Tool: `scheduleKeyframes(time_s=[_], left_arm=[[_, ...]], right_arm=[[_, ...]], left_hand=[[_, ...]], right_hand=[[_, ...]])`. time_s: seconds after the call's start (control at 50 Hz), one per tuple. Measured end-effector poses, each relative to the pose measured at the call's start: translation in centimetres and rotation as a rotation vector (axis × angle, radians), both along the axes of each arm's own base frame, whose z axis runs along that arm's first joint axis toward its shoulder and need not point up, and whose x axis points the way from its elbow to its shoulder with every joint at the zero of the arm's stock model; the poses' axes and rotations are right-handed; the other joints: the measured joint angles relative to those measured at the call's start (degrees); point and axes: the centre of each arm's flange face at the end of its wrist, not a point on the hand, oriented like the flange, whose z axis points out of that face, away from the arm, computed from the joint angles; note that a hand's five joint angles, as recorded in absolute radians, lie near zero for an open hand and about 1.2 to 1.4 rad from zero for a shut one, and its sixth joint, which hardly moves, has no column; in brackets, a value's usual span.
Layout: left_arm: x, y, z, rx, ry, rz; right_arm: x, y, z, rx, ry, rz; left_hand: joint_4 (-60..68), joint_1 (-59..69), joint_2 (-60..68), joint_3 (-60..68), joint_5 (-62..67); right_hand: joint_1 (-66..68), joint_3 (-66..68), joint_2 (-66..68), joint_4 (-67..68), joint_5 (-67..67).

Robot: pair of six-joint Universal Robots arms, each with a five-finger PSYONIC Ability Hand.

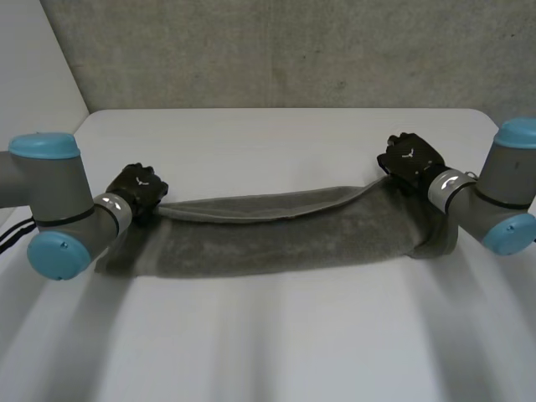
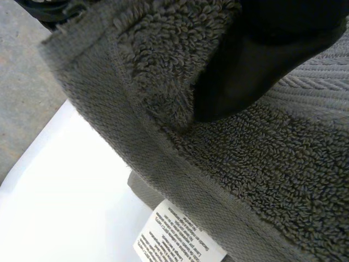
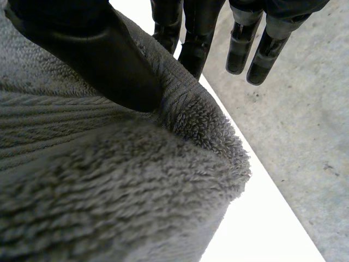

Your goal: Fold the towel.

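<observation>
Bare white table (image 1: 276, 343) all round the grey towel (image 1: 276, 239). Pinches its far corners under thumbs with left hand (image 1: 136, 188) and right hand (image 1: 408, 161).

Head camera looks down from behind; wrist cameras sit close on the towel (image 1: 276, 243).

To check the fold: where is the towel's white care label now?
In the left wrist view, the white care label peeks out below the towel's hemmed edge, at the end the left hand pinches, above the white table.

White table (image 1: 276, 335) against grey concrete wall (image 1: 276, 50)
</observation>
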Motion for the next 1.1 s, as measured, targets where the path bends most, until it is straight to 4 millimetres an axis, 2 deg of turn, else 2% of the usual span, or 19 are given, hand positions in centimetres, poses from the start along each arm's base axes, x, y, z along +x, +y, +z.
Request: scheduleKeyframes(time_s=[0.18, 0.4, 0.44, 0.46, 0.5, 0.56, 0.6, 0.68, 0.78, 0.94, 1.04, 1.1], left_arm=[[0.2, -1.0, 0.2, -0.044, -0.005, 0.037], [0.2, -2.1, 0.3, -0.122, 0.004, 0.064], [0.3, -2.1, 0.3, -0.123, 0.003, 0.067], [0.3, -2.1, 0.2, -0.121, 0.002, 0.069], [0.3, -2.1, 0.0, -0.118, 0.0, 0.072], [0.4, -2.0, -0.3, -0.11, -0.007, 0.084], [0.5, -2.0, -0.4, -0.108, -0.012, 0.094], [0.8, -2.0, -0.4, -0.109, -0.022, 0.117], [1.2, -2.1, 0.2, -0.124, -0.028, 0.147], [1.7, -1.7, 2.9, -0.166, -0.01, 0.166], [1.9, -0.2, 4.3, -0.164, -0.001, 0.161], [2.1, 0.9, 4.6, -0.15, 0.007, 0.161]], right_arm=[[0.1, -0.5, -1.7, 0.011, 0.015, -0.02], [-0.4, -1.0, -1.6, -0.01, 0.018, -0.056], [-0.4, -1.1, -1.6, -0.011, 0.017, -0.058], [-0.4, -1.1, -1.6, -0.011, 0.016, -0.059], [-0.4, -1.1, -1.7, -0.011, 0.016, -0.06], [-0.3, -1.0, -1.7, -0.009, 0.016, -0.063], [-0.3, -1.0, -1.7, -0.01, 0.016, -0.066], [-0.3, -1.1, -1.4, -0.015, 0.015, -0.077], [-0.4, -1.1, 0.1, -0.042, 0.011, -0.097], [-0.9, -0.7, 3.7, -0.065, -0.046, -0.127], [-1.6, 1.2, 7.3, -0.025, -0.164, -0.151], [-2.5, 2.5, 8.7, 0.007, -0.217, -0.173]], left_hand=[[0.0, 0.0, 0.1, 0.0, 0.0], [0.0, 0.0, 0.4, 0.0, 0.0], [0.0, 0.0, 0.4, 0.0, 0.1], [0.0, -0.1, 0.5, 0.0, 0.4], [0.0, -6.7, -7.8, 0.0, -7.5], [0.0, -38.7, -40.4, 0.0, -39.1], [0.0, -52.5, -55.1, 0.0, -55.5], [0.0, -57.3, -61.9, 0.0, -62.4], [0.0, -57.3, -61.9, 0.0, -62.4], [0.0, -57.3, -61.9, 0.0, -62.4], [0.0, -57.3, -61.9, 0.0, -62.4], [0.0, -57.3, -61.9, 0.0, -62.4]], right_hand=[[0.0, 0.0, 0.0, 0.0, 0.0], [-0.3, 0.0, -0.3, 0.0, -0.4], [-6.7, 0.0, -6.9, 0.0, -7.1], [-14.1, 0.0, -14.6, 0.0, -14.5], [-23.5, 0.0, -23.0, 0.0, -23.3], [-39.6, 0.0, -39.5, 0.0, -41.4], [-47.1, 0.0, -47.0, 0.0, -50.9], [-59.0, 0.0, -59.5, 0.0, -62.5], [-60.9, 0.0, -61.0, 0.0, -62.5], [-60.9, 0.0, -61.0, 0.0, -62.5], [-61.1, 0.0, -61.0, 0.0, -62.5], [-61.0, 0.0, -61.0, 0.0, -62.5]])
